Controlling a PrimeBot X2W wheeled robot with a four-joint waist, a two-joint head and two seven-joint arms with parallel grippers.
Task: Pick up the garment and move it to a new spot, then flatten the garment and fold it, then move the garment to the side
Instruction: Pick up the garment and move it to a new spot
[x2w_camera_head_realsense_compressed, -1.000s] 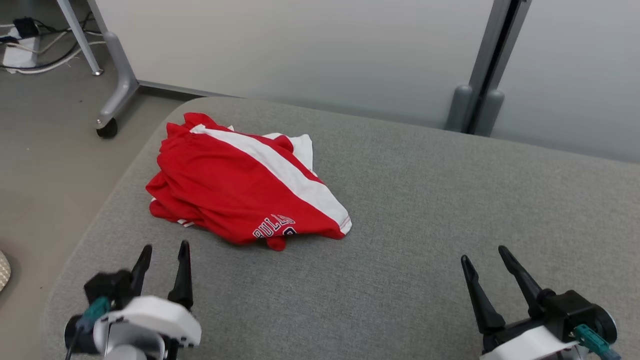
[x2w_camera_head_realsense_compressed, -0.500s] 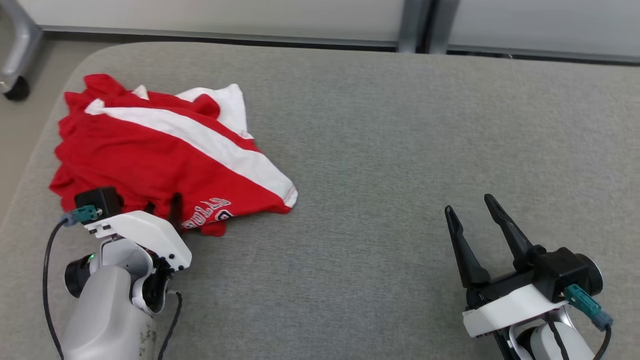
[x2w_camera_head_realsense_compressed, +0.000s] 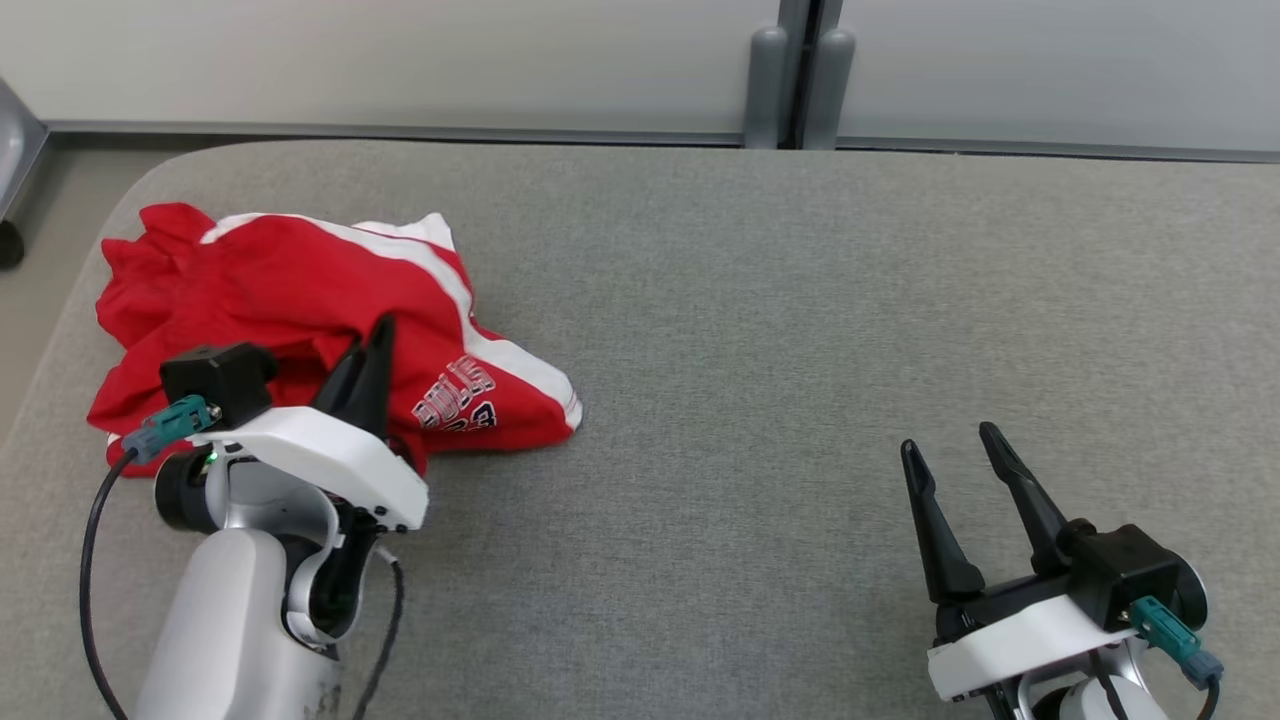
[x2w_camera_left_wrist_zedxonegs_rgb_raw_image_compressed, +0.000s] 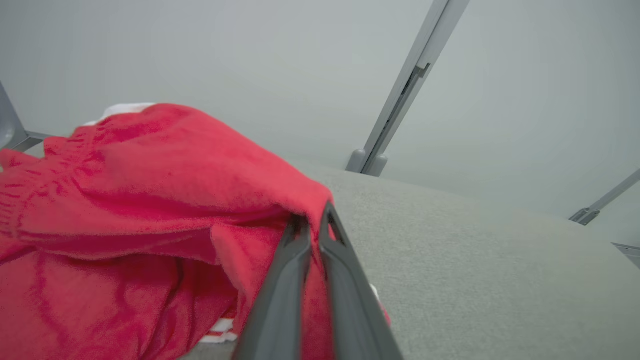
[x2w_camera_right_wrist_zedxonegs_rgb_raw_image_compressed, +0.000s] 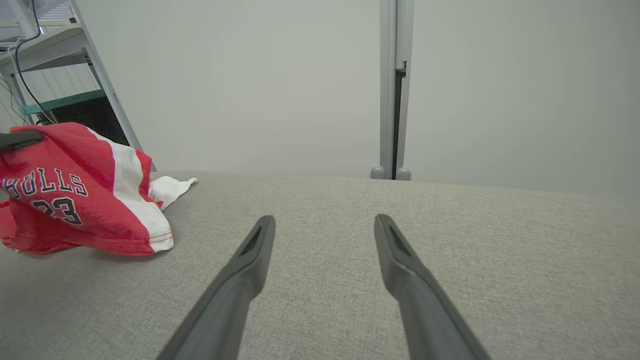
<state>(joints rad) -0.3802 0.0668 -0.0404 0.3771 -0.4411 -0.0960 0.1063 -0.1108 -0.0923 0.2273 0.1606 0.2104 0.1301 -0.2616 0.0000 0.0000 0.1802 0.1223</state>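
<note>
At the left end of the grey cushion lies the crumpled garment, red with a broad white stripe and white "BULLS 23" lettering. The left gripper pinches a raised red fold between its closed fingers. Well apart at the right, the right gripper stands spread over bare cushion.

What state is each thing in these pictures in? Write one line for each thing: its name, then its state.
garment, crumpled in a heap, not yet flattened or folded, one fold pinched up.
left gripper, shut on the garment.
right gripper, open, holding nothing, over the grey cushion, apart from the garment.
</note>
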